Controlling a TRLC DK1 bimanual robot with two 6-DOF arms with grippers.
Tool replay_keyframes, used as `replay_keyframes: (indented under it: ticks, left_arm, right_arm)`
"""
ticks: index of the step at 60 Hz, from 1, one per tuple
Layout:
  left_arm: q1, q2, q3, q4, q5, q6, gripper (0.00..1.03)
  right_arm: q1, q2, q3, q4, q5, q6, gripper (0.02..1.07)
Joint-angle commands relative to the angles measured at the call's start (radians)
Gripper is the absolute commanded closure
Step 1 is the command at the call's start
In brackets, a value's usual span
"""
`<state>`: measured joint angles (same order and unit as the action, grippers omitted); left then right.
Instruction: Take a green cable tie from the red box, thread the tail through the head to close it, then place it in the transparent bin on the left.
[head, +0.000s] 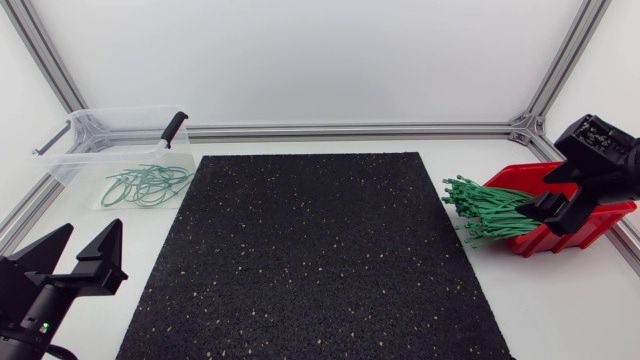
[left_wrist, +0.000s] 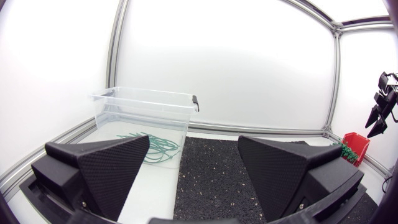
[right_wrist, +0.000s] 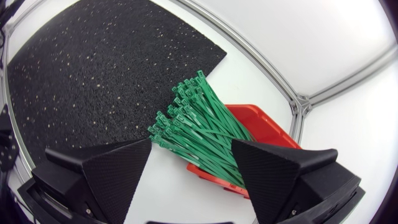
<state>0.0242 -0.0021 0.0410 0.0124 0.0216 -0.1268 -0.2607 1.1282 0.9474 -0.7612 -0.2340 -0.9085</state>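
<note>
Lab: aluminium frame (head: 350, 130), white panels (head: 300, 50), mat (head: 300, 250).

Tabletop (head: 560, 300): white, flat, one level.

1. Black speckled mat (head: 310, 250). It lies flat on the tabletop between the left claw (head: 93, 225) and the right claw (head: 540, 195). It starts just ahead of the left claw (left_wrist: 193, 140) and runs off to that claw's right.
2. Transparent bin (head: 75, 170). It stands upright, ahead of the left claw and just beside the mat's far corner.
3. Red box (right_wrist: 261, 124). It stands directly under the right claw (right_wrist: 191, 142), near the mat's edge but apart from it.
</note>
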Motion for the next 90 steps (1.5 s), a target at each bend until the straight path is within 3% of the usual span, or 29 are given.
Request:
replay_keyframes:
  ticks: [1,9,19,32,40,54,90]
  left_arm:
    - [-0.012,-0.009,-0.041,-0.011,0.009,0.018,0.04]
    - [-0.012,-0.009,-0.041,-0.012,0.009,0.018,0.04]
    - [-0.013,-0.009,-0.041,-0.012,0.009,0.019,0.04]
    - [-0.012,-0.009,-0.041,-0.014,0.009,0.018,0.04]
    - [-0.009,-0.009,-0.041,-0.017,0.009,0.018,0.04]
    - [-0.01,-0.007,-0.041,-0.019,0.009,0.019,0.04]
    - [-0.012,-0.007,-0.039,-0.02,0.008,0.018,0.04]
  right_arm:
    - [-0.025,0.058,0.022,-0.035,-0.005,-0.185,0.16]
    - [-0.054,0.125,0.06,-0.139,-0.002,-0.352,0.16]
    - [-0.08,0.163,0.07,-0.185,-0.001,-0.563,0.16]
    - [-0.066,0.216,0.063,-0.191,0.013,-0.664,0.19]
    - [-0.04,0.225,0.044,-0.184,0.016,-0.682,0.26]
    - [0.025,0.228,-0.025,-0.115,0.062,-0.681,0.52]
    - [0.066,0.275,-0.061,-0.001,0.117,-0.672,0.57]
